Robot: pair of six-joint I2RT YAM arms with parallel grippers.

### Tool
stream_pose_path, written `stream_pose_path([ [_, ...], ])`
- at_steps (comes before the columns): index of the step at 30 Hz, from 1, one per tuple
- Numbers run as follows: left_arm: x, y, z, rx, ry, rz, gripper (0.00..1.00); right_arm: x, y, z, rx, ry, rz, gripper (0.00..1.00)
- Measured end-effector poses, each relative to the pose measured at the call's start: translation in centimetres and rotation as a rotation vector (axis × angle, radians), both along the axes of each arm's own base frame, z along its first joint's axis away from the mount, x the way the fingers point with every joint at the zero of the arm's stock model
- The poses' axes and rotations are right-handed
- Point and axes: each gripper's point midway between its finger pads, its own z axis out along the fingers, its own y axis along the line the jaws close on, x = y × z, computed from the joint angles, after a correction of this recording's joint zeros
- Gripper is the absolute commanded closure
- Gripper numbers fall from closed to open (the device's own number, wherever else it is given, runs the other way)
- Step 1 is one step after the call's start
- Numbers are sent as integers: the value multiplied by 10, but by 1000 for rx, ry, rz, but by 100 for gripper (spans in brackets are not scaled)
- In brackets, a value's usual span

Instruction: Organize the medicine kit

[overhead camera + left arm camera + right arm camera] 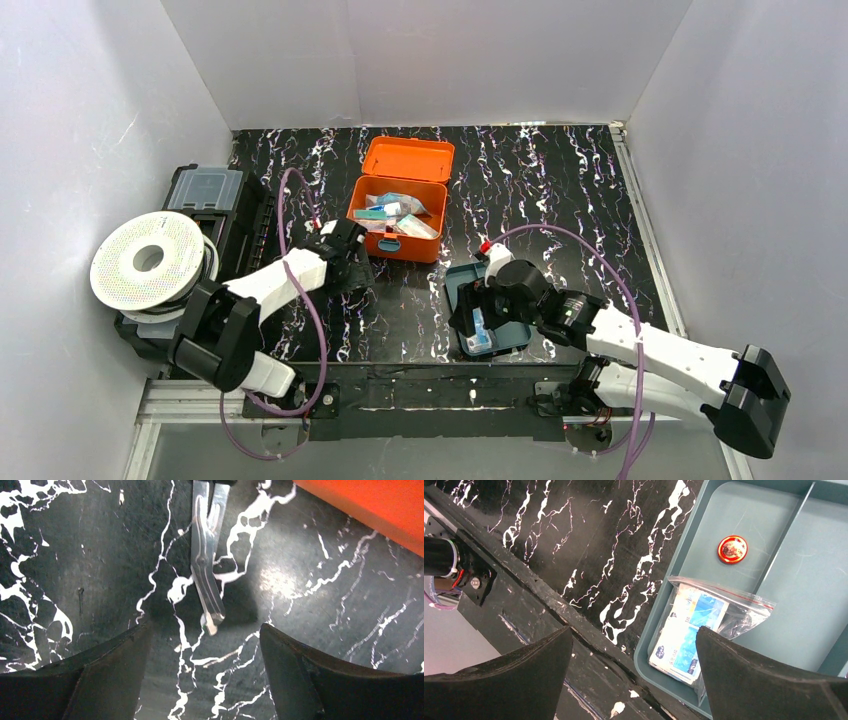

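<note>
Medicine kit (398,215) sat at the back middle of the black marbled table (560,190). Its orange lid was flipped open behind it and a jumble of small packets showed inside.

Your left gripper (345,262) hung just off the kit's front left corner. On the left wrist cam its jaws stood well apart with nothing held. A pair of metal tweezers (206,575) lay flat on the table right ahead of the gap, tip pointing back toward the fingers (115,665). The kit's orange wall cut across the top right corner of that view.

Your right gripper (470,312) was over by the teal divided tray (458,272), which sat near the front edge, to the right of the kit and apart from it. Those jaws were spread wide too and empty. They straddled the tray's near left rim, one finger over the table's front edge and the other over a zip bag of blue and white packets (704,625) lying in the tray. A little round red tin (732,549) sat in the same compartment, just beyond the bag.

Way over on the left you had a black case with a clear lid (205,190), with a white filament spool (150,260) in front of it.
</note>
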Motion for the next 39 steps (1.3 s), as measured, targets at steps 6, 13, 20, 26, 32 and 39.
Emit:
stream_pose_path([
  [6,11,6,-12,7,16,22,30,-4,1,2,21,2,18,2],
  [13,25,8,-12,17,3,24,38,-6,3,3,40,-3,32,2],
  [20,36,10,-11,19,-11,30,51,-13,5,0,55,17,63,2],
  [26,42,12,-11,22,-26,32,67,-17,4,-7,52,36,70,2],
  [32,48,10,-12,15,-50,29,84,-19,4,-9,56,51,71,2],
  [39,48,10,-12,2,-79,32,100,-20,4,-6,71,54,65,2],
])
